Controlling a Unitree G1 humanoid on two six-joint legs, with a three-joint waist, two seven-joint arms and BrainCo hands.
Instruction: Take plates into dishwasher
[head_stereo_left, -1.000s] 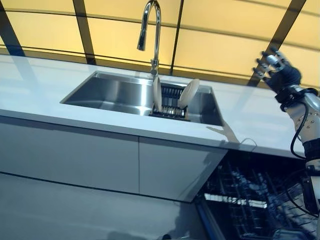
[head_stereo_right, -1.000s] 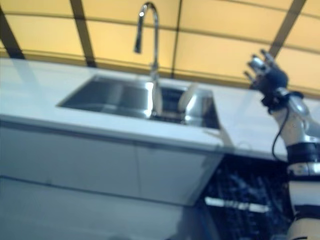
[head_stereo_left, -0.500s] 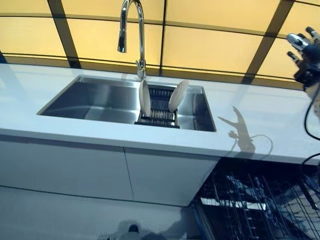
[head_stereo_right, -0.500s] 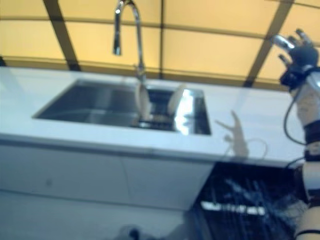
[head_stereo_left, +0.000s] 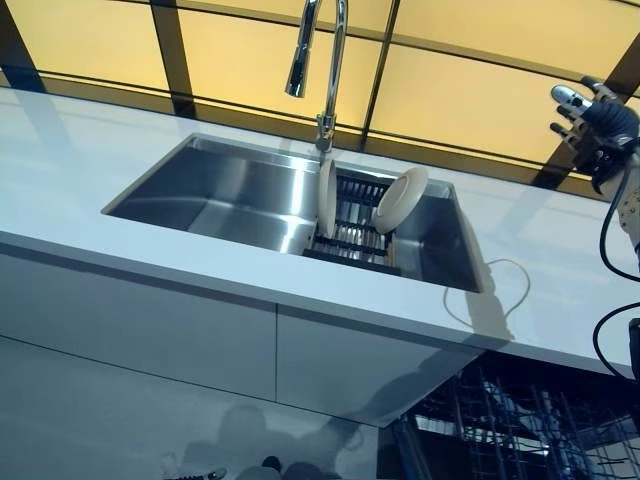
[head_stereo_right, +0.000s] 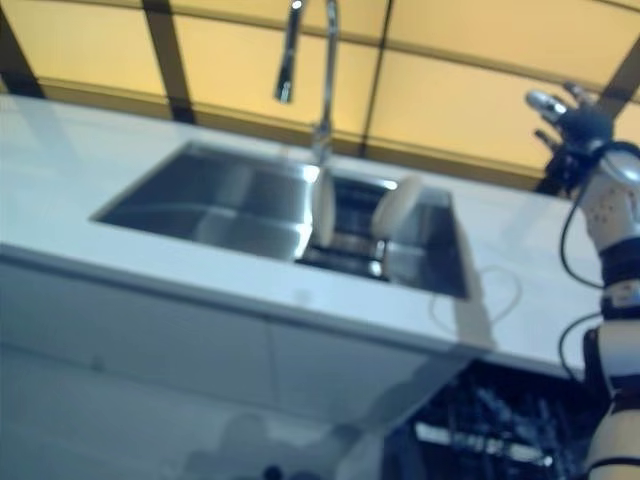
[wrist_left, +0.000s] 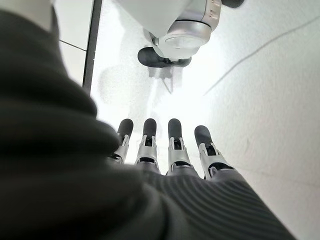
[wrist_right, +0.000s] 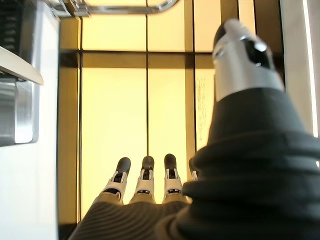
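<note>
While my right hand (head_stereo_left: 597, 128) hangs raised at the upper right of the frame with its fingers spread and empty, I see two plates (head_stereo_left: 400, 200) standing on edge in a dark rack (head_stereo_left: 350, 245) at the right end of the steel sink (head_stereo_left: 230, 195), centre frame. A tall faucet (head_stereo_left: 325, 60) rises behind the sink. The white surface (head_stereo_left: 80, 170) surrounds the basin. The dishwasher rack (head_stereo_left: 520, 430) lies open at lower right. My left hand (wrist_left: 165, 150) appears in its wrist view and at the bottom edge of the left eye view, fingers straight, holding nothing, over the floor.
</note>
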